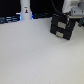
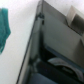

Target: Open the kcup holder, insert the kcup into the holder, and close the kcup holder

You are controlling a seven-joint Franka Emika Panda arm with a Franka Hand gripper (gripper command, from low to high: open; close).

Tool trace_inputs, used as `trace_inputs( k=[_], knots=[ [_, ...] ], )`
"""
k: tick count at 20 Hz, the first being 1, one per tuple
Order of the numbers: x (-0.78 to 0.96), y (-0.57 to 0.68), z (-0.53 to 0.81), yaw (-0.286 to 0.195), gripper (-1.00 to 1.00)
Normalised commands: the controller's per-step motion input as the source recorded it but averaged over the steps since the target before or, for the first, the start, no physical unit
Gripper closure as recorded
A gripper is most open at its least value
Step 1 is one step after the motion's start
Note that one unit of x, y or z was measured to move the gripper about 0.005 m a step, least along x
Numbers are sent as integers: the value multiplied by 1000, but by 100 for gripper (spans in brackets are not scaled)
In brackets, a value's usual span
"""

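Note:
The kcup holder (image 1: 62, 27) is a black boxy unit with two front panels, standing on the white table at the exterior view's upper right. My gripper (image 1: 75, 20) hangs close over its far right top corner. Whether its fingers touch the holder, or stand open or shut, is too blurred to tell. The wrist view's right part is filled by the black holder (image 2: 55, 50) seen very close, with a grey rounded slot edge (image 2: 62, 62) inside it. I cannot make out the kcup as such in either view.
A tall white bottle-shaped object (image 1: 25, 11) stands at the back in the exterior view's left. A teal shape (image 2: 5, 27) lies on the white table beside the holder in the wrist view. A pale blurred piece (image 2: 75, 20) shows at the holder's far edge.

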Motion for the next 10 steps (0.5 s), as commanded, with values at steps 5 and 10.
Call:
trace_inputs(
  k=[5, 10],
  knots=[
    [55, 299, 18, 27, -100],
    [-21, 272, 17, 56, -100]
  ],
)
